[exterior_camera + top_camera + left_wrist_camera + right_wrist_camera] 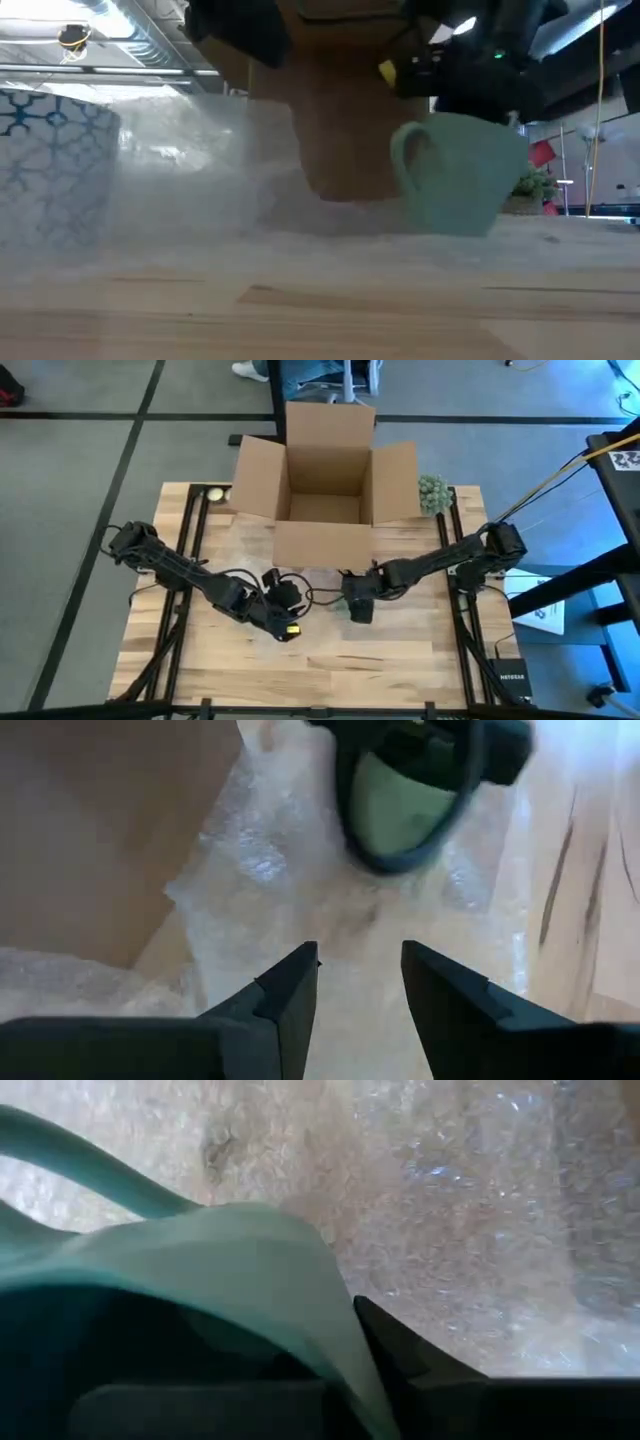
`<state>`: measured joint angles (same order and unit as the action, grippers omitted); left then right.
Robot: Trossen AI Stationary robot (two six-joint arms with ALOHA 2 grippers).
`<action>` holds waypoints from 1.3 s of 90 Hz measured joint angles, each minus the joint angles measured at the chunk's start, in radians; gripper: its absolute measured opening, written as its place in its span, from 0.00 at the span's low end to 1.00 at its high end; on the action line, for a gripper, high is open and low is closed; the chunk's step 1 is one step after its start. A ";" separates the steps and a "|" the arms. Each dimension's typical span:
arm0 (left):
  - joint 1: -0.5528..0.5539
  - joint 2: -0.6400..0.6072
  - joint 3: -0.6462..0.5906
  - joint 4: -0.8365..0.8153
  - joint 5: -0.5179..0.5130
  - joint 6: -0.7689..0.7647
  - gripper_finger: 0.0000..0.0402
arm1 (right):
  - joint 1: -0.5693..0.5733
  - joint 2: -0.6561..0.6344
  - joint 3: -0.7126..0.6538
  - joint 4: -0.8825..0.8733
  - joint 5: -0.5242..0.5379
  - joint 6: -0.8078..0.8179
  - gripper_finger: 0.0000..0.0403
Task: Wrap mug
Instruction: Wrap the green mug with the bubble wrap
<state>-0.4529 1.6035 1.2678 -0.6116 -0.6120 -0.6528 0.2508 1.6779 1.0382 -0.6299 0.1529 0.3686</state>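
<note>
The green mug (462, 172) stood upright on a sheet of bubble wrap (300, 880) spread over the wooden table (400, 660), just in front of the open cardboard box (325, 485). The right gripper (358, 600) was over the mug and held it by the rim, one finger inside. The left gripper (360, 982) was near the mug, low over the wrap, with its two fingers apart and nothing between them. A small green plant (433, 492) sat beside the box. A blue patterned cup (50, 170) was close to the low camera
</note>
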 joint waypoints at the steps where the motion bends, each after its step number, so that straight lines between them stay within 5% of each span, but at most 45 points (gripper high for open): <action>1: -0.001 0.000 0.000 0.000 0.000 -0.003 0.33 | 0.005 -0.002 0.000 -0.007 -0.005 0.006 0.00; 16: -0.017 0.000 0.000 0.002 -0.001 -0.028 0.33 | 0.055 -0.006 0.036 -0.117 -0.031 0.048 0.00; 59: -0.020 0.000 0.000 0.047 0.000 -0.054 0.33 | -0.003 0.044 0.029 -0.004 -0.093 0.058 0.02; 117: -0.010 0.000 0.000 0.075 0.055 -0.029 0.33 | -0.002 -0.031 0.026 0.023 -0.113 0.017 0.44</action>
<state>-0.4625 1.6032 1.2678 -0.5362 -0.5571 -0.6815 0.2485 1.6471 1.0637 -0.6066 0.0401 0.3853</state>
